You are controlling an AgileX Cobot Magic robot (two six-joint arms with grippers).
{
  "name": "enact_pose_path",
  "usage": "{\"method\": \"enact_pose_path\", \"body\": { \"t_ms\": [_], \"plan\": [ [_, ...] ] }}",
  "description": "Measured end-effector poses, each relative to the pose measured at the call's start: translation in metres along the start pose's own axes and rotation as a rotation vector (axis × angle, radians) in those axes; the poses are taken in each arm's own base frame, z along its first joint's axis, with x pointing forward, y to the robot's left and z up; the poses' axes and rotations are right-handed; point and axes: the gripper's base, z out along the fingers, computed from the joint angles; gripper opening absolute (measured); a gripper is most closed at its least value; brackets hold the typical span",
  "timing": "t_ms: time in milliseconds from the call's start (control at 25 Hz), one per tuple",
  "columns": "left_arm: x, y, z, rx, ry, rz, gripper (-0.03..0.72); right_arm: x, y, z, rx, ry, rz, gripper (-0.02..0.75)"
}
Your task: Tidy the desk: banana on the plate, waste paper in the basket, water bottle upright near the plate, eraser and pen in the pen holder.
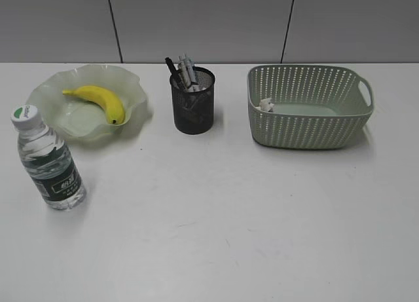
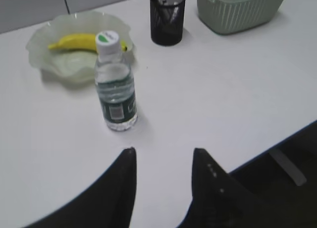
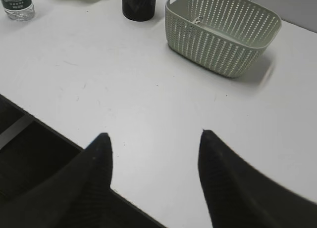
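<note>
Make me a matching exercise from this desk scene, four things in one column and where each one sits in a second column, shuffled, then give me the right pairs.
Column one:
1. banana
2. waste paper
3. water bottle
4. pens

Column two:
A. standing in the black mesh pen holder
B. lying on the ruffled green plate
C. upright on the desk, in front of the plate
D. inside the slotted basket, by its left wall

Pairs: 1-B, 2-D, 3-C, 4-A
</note>
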Motion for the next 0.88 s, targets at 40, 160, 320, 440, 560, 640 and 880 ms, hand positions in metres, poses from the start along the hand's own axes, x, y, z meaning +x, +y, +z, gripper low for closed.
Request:
{"method": "enact_pose_path", "body": {
  "t_ms": [40, 160, 320, 440, 560, 640, 880],
  "plan": [
    [-0.0006, -0.0006, 0.0031, 0.006, -0.019, 0.009, 0.281, 0.0, 0.0, 0.0, 0.0, 0.0, 0.0, 0.446],
    [-0.0013, -0.002, 0.0073, 0.019, -0.024, 0.012, 0.279, 0.0001, 0.0, -0.0001, 0.0, -0.001, 0.0, 0.446],
    [-0.0019, -0.0025, 0.0073, 0.024, -0.031, 0.01, 0.276, 0.0003, 0.0, 0.0001, 0.0, 0.0, 0.0, 0.446],
    [-0.002, -0.0025, 0.0073, 0.024, -0.031, 0.01, 0.276, 0.0003, 0.0001, 0.0001, 0.007, 0.0, 0.003, 0.446],
    [-0.002, -0.0025, 0.0073, 0.025, -0.031, 0.01, 0.276, 0.0003, 0.0006, -0.0001, 0.075, 0.006, 0.035, 0.446],
    [-0.002, -0.0025, 0.0073, 0.025, -0.031, 0.01, 0.276, 0.0003, 0.0012, -0.0001, 0.158, 0.013, 0.074, 0.446],
    [-0.0012, -0.0035, 0.006, -0.057, -0.042, -0.03, 0.267, 0.0001, 0.0029, 0.0, 0.39, 0.032, 0.181, 0.446]
  ]
}}
